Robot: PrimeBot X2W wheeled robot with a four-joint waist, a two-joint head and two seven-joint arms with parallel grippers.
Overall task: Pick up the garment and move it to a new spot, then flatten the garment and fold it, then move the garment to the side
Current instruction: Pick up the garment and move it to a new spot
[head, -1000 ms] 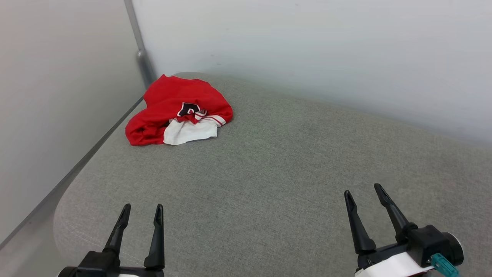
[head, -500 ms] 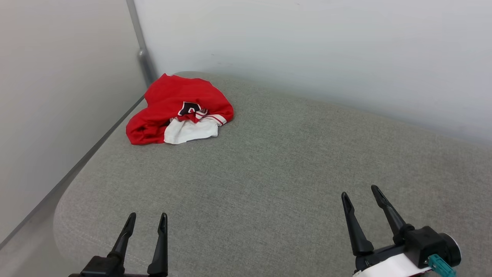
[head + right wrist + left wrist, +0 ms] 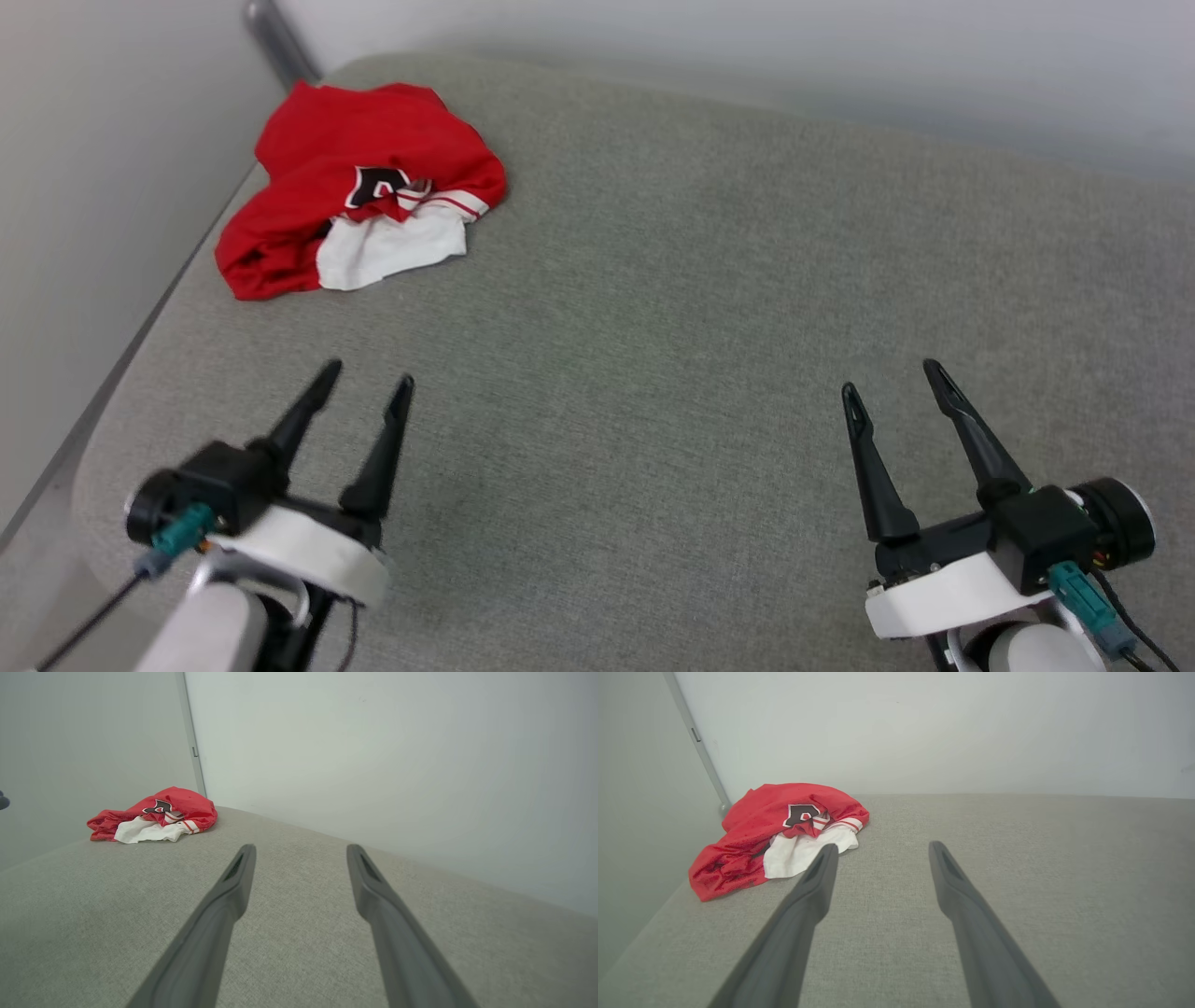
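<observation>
1. The garment (image 3: 359, 177) lies crumpled in a loose heap at the far left corner of the grey cushion (image 3: 672, 280). It is close to the cushion's left edge and near the metal post (image 3: 277, 42) where the two walls meet.
2. It is mostly red. A white sleeve (image 3: 387, 252) spills out toward the front, with a red-and-white striped trim (image 3: 457, 203) just above it. Part of a black letter (image 3: 373, 187) with a white outline shows on top.
3. In the left wrist view the red cloth looks like a fine mesh with many soft folds, and the white part looks smoother.
4. The cushion is covered in woven grey fabric. It is flat, with a rounded near-left corner.
5. The left gripper (image 3: 369, 373) has two long, dark, tapered fingers (image 3: 803, 905) standing wide apart with nothing between them. It points toward the garment but is apart from it.
6. The right gripper (image 3: 890, 378) is spread just as wide and is also empty, over the right side of the cushion, well apart from the garment.
</observation>
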